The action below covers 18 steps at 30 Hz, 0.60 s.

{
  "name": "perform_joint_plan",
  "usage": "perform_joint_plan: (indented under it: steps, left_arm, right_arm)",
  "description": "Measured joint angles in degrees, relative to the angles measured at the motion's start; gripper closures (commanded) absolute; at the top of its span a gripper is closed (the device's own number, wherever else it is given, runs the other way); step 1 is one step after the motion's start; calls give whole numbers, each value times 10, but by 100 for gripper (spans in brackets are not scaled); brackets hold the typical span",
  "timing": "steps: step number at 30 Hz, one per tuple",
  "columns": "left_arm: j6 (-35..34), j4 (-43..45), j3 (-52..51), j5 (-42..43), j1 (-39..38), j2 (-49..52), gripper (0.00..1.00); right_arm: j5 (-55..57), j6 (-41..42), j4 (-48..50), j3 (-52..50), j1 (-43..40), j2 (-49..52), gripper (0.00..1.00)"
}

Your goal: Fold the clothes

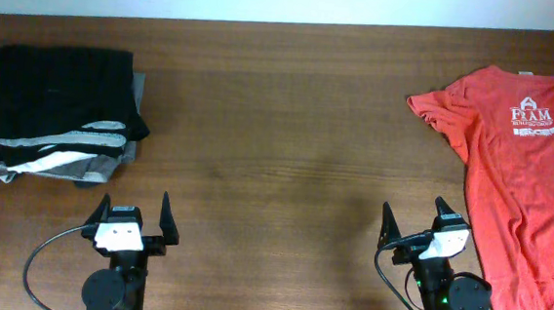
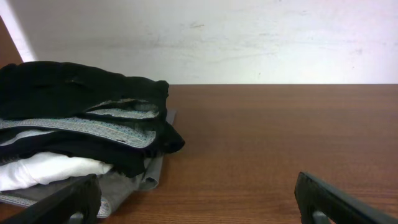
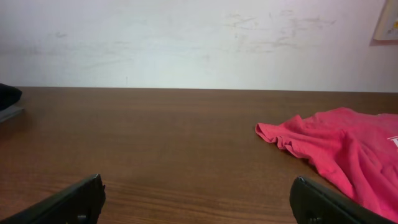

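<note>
Orange-red T-shirt [image 1: 524, 182] lies flat at the counter's [image 1: 279, 126] right edge, logo up, partly out of frame. Left pincer [image 1: 134, 209] and right pincer [image 1: 412, 218] are both spread wide and empty at the near edge. Folded stack [image 1: 55, 110] sits far left.

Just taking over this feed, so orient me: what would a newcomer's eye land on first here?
The orange-red T-shirt stands out, spread out at the right edge of the table and running out of the overhead view. At far left sits a stack of folded black, grey and white clothes. The left gripper and right gripper sit open and empty at the front.
</note>
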Motion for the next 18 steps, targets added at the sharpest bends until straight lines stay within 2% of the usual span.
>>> perform_joint_plan:
  steps: [5,18]
  left_arm:
    - [0,-2,0,-3,25,0,1]
    - [0,-2,0,-4,25,0,1]
  right_arm:
    - [0,0,0,0,0,0,1]
    - [0,0,0,0,0,0,1]
